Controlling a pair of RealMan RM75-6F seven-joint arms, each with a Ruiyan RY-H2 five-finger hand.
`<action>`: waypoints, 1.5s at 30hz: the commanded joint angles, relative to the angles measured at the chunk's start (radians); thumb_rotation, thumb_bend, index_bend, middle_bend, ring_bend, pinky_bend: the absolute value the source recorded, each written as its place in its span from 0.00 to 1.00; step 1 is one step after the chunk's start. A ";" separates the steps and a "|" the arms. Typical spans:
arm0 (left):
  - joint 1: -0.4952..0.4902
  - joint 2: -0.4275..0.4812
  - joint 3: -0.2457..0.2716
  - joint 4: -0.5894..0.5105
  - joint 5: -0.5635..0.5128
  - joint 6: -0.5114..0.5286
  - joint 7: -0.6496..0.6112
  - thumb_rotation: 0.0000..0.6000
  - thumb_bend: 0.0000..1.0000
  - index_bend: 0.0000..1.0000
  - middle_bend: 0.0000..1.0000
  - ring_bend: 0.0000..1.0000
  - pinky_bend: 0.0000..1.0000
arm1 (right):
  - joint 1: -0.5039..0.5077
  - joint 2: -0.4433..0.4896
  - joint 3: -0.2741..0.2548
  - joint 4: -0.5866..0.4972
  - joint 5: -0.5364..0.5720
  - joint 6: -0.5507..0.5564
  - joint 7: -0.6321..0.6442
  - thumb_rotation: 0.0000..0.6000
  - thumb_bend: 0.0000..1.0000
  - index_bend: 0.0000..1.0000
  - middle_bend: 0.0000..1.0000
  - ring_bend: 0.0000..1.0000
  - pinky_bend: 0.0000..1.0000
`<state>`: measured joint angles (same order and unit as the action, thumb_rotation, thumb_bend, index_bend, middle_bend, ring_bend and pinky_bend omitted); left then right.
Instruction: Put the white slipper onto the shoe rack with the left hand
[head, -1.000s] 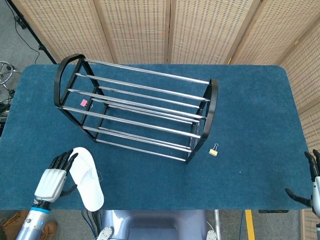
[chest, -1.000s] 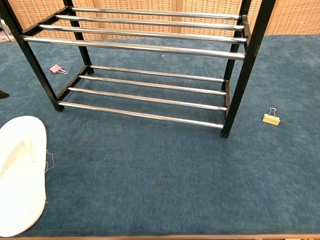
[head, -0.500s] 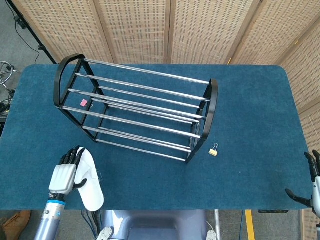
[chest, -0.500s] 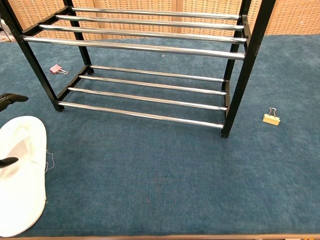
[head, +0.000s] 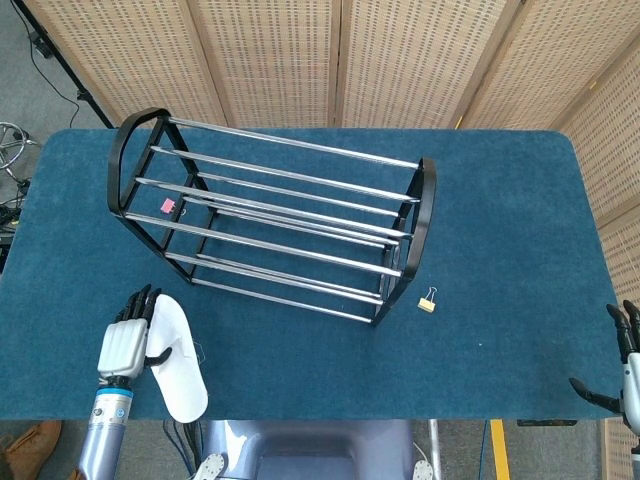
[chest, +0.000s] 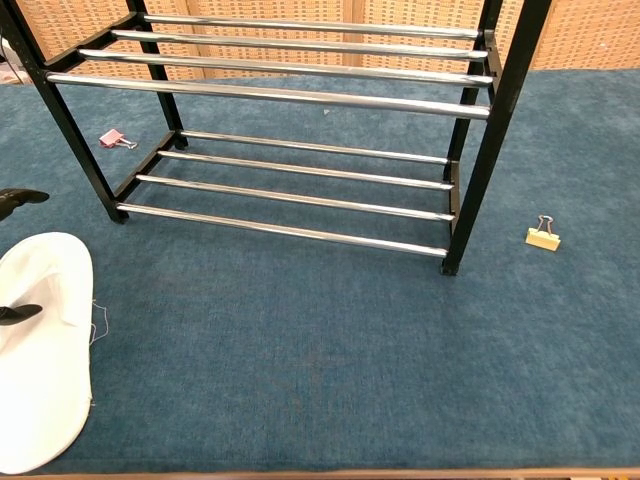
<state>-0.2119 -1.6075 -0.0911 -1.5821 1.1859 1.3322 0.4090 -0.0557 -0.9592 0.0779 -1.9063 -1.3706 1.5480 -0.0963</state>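
The white slipper (head: 176, 361) lies flat on the blue table near the front left corner, also at the lower left of the chest view (chest: 42, 352). My left hand (head: 127, 337) sits against its left side with fingers spread and pointing away from me, and its thumb reaches over the slipper. In the chest view only a black fingertip (chest: 20, 197) and the thumb tip (chest: 20, 314) show. The black and chrome shoe rack (head: 270, 222) stands behind the slipper (chest: 300, 130). My right hand (head: 626, 368) hangs at the table's right front edge, fingers apart, holding nothing.
A beige binder clip (head: 428, 301) lies right of the rack's near foot (chest: 543, 236). A pink clip (head: 168, 205) sits just outside the rack's left end (chest: 115, 138). Folding screens stand behind the table.
My left hand has moved forward and to the right, up against the slipper's side, bringing its fingertips and thumb into the chest view. The slipper and right hand have stayed put.
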 joint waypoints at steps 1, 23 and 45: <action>-0.001 -0.008 -0.007 0.020 -0.008 0.001 -0.005 1.00 0.20 0.00 0.00 0.05 0.24 | 0.000 0.001 -0.001 -0.001 -0.001 -0.001 0.000 1.00 0.00 0.00 0.00 0.00 0.00; -0.005 -0.019 0.021 0.144 0.104 0.016 -0.120 1.00 0.54 0.49 0.43 0.40 0.58 | 0.004 0.005 -0.013 -0.010 -0.008 -0.019 0.001 1.00 0.00 0.00 0.00 0.00 0.00; -0.015 0.032 0.103 0.215 0.395 0.117 -0.386 1.00 0.60 0.52 0.45 0.42 0.59 | 0.004 0.008 -0.015 -0.013 -0.010 -0.018 0.009 1.00 0.00 0.00 0.00 0.00 0.00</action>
<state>-0.2131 -1.5813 0.0000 -1.3947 1.5339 1.4321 0.0714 -0.0520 -0.9515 0.0628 -1.9192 -1.3810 1.5300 -0.0875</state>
